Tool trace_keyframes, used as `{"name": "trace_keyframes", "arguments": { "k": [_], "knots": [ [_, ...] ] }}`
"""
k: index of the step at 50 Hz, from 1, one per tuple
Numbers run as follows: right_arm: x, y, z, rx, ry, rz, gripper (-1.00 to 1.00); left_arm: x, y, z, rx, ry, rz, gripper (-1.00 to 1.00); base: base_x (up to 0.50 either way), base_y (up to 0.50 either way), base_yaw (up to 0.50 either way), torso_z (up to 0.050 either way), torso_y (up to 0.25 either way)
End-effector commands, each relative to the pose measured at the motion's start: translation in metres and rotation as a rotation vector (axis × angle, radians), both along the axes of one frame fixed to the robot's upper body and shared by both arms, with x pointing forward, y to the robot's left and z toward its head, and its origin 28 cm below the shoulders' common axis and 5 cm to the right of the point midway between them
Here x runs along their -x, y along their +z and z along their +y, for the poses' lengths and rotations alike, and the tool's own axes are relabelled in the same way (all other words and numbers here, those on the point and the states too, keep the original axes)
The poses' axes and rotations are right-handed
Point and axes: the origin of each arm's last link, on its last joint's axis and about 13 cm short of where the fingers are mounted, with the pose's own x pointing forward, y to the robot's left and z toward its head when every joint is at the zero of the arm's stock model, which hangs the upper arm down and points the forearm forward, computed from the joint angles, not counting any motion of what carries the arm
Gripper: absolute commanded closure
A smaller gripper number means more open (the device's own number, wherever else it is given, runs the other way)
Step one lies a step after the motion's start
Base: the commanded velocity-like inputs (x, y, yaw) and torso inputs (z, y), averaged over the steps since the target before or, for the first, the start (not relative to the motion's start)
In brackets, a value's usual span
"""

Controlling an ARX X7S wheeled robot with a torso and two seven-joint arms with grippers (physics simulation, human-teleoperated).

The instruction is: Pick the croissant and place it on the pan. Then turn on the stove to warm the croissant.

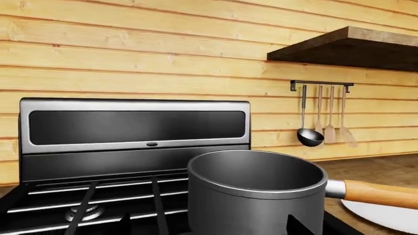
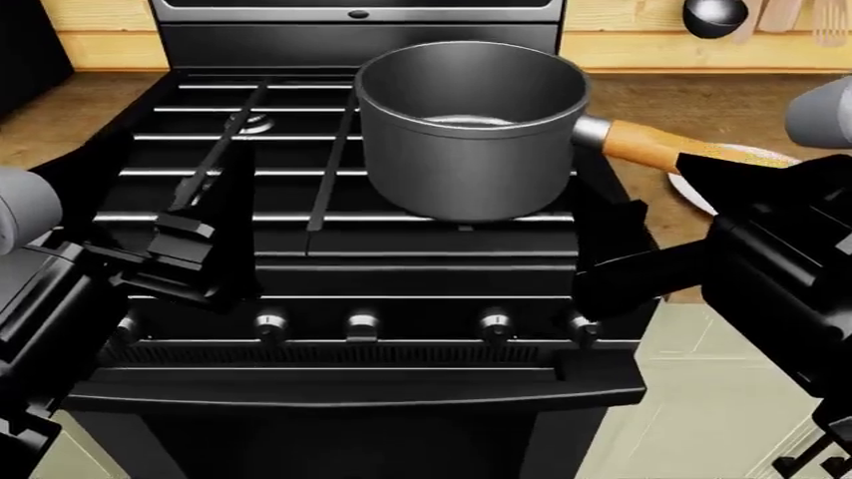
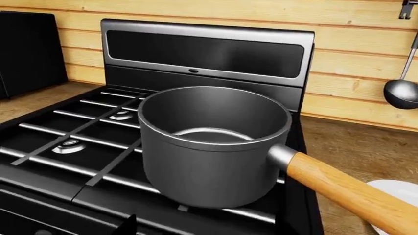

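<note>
Right now I see the pan (image 2: 469, 135) standing upright on the black grates at the front right of the stove (image 2: 359, 264). It is a deep grey pot with a round open mouth, and I can see its shiny bottom inside. Its long wooden handle (image 2: 652, 148) points to the right and a bit toward me, out past the edge of the stove. The end of the handle hangs over a white plate (image 2: 725, 175) on the wooden desk (image 2: 665, 100). I cannot see the croissant in any view.

My left end effector (image 2: 187, 249) is over the front left of the stove, and my right end effector (image 2: 626, 269) is over the front right, near the silver knobs (image 2: 362, 324). Both look dark, so I cannot tell if they are open or closed.
</note>
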Motion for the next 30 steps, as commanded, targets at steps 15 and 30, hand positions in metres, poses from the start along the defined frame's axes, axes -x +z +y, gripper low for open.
{"name": "trace_keyframes", "arguments": {
  "k": [15,30],
  "knots": [
    [0.021,-0.004,0.004,-0.016,-0.02,-0.028,-1.0,0.004,0.0,0.002,-0.009,0.013,-0.013,-1.0,0.0,0.0,0.0,-0.05,0.0],
    [0.041,-0.012,0.006,-0.033,-0.051,-0.045,-1.0,0.013,-0.001,0.003,-0.001,-0.003,0.007,-1.0,0.0,0.0,0.0,-0.05,0.0]
  ]
}}
